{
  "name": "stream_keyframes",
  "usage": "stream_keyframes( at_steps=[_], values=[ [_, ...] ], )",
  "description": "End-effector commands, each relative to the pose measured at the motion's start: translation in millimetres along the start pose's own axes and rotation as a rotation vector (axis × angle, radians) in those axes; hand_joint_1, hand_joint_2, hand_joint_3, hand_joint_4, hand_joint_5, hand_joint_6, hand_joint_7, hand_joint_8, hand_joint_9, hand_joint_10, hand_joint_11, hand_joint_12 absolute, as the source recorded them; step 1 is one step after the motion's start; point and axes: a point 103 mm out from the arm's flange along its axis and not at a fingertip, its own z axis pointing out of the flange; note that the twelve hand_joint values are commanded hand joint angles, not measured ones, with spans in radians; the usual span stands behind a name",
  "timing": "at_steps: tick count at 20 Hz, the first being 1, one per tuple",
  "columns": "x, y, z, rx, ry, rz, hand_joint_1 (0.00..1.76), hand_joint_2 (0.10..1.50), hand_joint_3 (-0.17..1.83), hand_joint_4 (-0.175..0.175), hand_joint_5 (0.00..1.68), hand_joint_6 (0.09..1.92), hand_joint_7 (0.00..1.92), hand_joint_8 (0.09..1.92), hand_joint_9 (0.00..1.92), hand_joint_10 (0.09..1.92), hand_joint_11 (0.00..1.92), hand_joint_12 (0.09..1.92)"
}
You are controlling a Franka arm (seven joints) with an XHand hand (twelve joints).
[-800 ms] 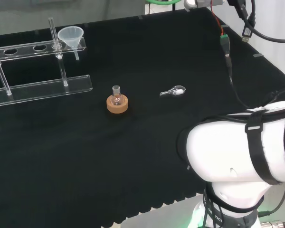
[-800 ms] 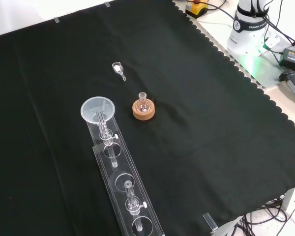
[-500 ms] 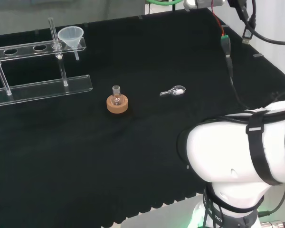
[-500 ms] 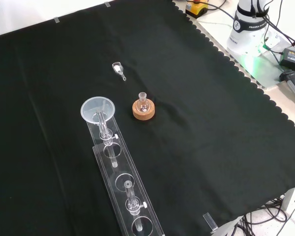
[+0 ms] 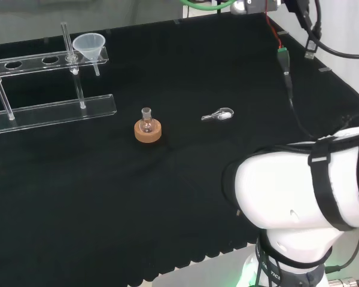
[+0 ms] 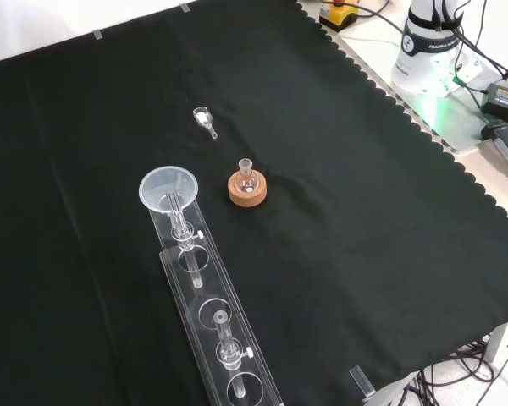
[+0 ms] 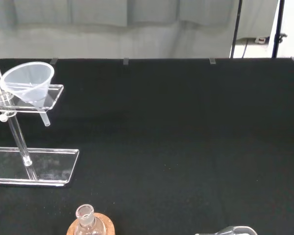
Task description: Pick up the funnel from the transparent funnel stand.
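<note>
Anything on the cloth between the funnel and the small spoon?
Front view: nothing between funnel and spoon, just bare black cloth.

Funnel [image 5: 89, 45] in stand [image 5: 48, 60] end hole; head view: flask [image 5: 146, 124] right, scoop [image 5: 218, 115] farther right.

small flask [image 5: 146, 124] on cork ring [image 5: 148, 132]

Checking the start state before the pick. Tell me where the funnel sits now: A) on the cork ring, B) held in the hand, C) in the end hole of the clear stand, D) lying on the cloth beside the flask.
C: the funnel sits upright in the end hole of the stand, its stem hanging below the upper shelf, apart from the flask on its cork ring.
</note>
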Motion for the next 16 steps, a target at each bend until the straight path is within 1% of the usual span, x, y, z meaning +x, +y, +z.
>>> stream_keyframes(
  at_steps=[1, 2, 4, 5, 7, 9, 11, 13, 16],
  values=[
    [19.7, 96.4, 39.8, -0.034, 0.085, -0.014, 0.00, 0.76, 0.13, 0.127, 0.00, 0.09, 0.00, 0.09, 0.00, 0.09, 0.00, 0.09],
    [28.9, 106.4, 44.7, -0.037, 0.085, -0.020, 0.00, 0.76, 0.13, 0.129, 0.00, 0.09, 0.00, 0.09, 0.00, 0.09, 0.00, 0.09],
    [48.0, 124.8, 53.4, -0.056, 0.125, -0.041, 0.00, 0.76, 0.13, 0.132, 0.00, 0.09, 0.00, 0.09, 0.00, 0.09, 0.00, 0.09],
    [56.1, 132.9, 56.6, -0.061, 0.136, -0.044, 0.00, 0.76, 0.13, 0.134, 0.00, 0.09, 0.00, 0.09, 0.00, 0.09, 0.00, 0.09],
    [76.9, 153.0, 63.7, -0.067, 0.135, -0.051, 0.00, 0.76, 0.13, 0.135, 0.00, 0.09, 0.00, 0.09, 0.00, 0.09, 0.00, 0.09],
    [103.3, 173.0, 72.5, -0.081, 0.140, -0.076, 0.00, 0.76, 0.13, 0.137, 0.00, 0.09, 0.00, 0.09, 0.00, 0.09, 0.00, 0.09],
    [127.0, 188.6, 82.4, -0.094, 0.125, -0.097, 0.00, 0.76, 0.13, 0.135, 0.00, 0.09, 0.00, 0.09, 0.00, 0.09, 0.00, 0.09],
    [145.8, 203.5, 93.4, -0.079, 0.093, -0.109, 0.01, 0.75, 0.13, 0.130, 0.00, 0.09, 0.00, 0.09, 0.00, 0.09, 0.00, 0.09],
    [165.3, 226.0, 111.5, -0.034, 0.058, -0.120, 0.02, 0.75, 0.12, 0.127, 0.00, 0.09, 0.00, 0.09, 0.00, 0.09, 0.00, 0.09]
  ],
)
